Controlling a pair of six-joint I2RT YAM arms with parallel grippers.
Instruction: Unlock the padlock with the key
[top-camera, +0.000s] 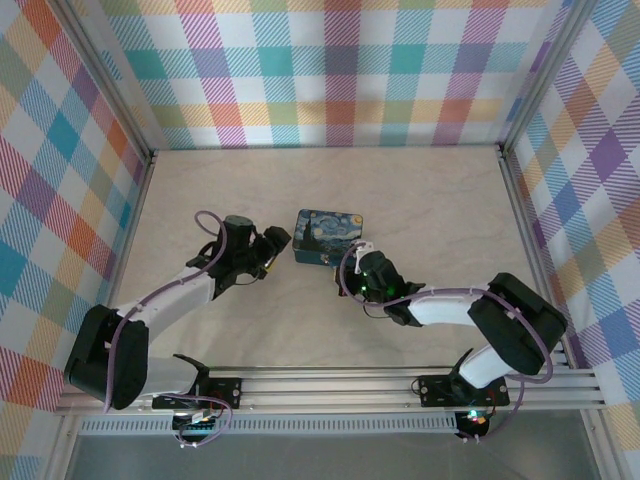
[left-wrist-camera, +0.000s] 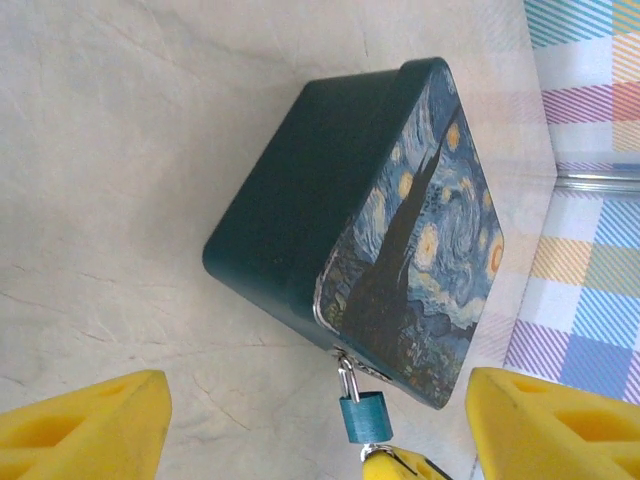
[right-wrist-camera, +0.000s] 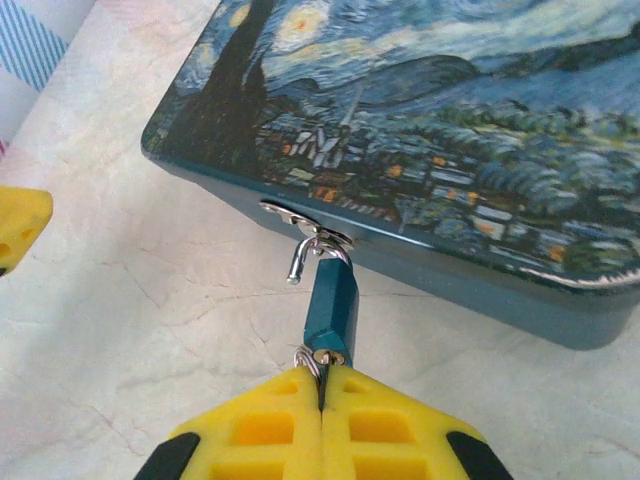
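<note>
From the overhead camera I see the painted tin (top-camera: 330, 238) in the middle of the table (top-camera: 440, 200), with both arms reaching in to it, one from each side. Its lid is down, so I cannot tell what is inside. A small metal hasp (right-wrist-camera: 300, 218) sits on its near edge.

The padlock (right-wrist-camera: 331, 302) hangs from that hasp at the tin's near side, its blue body pointing away from the tin toward the right arm. On my right wrist camera the silvery shackle (right-wrist-camera: 312, 255) is hooked through the hasp, and one end of it appears to stand free beside the body rather than seated in it.

The right gripper (right-wrist-camera: 320, 385) has its yellow fingers clenched together right at the base of the padlock. They grip what I take to be the key (right-wrist-camera: 326, 355). I can make out just a bit of silvery metal and a small ring at the keyhole end.

The left gripper (left-wrist-camera: 318, 410) is released, its fingers spread wide and grasping nothing. It sits just left of the tin, facing the tin's left end, with the padlock between its fingertips on its wrist camera.
</note>
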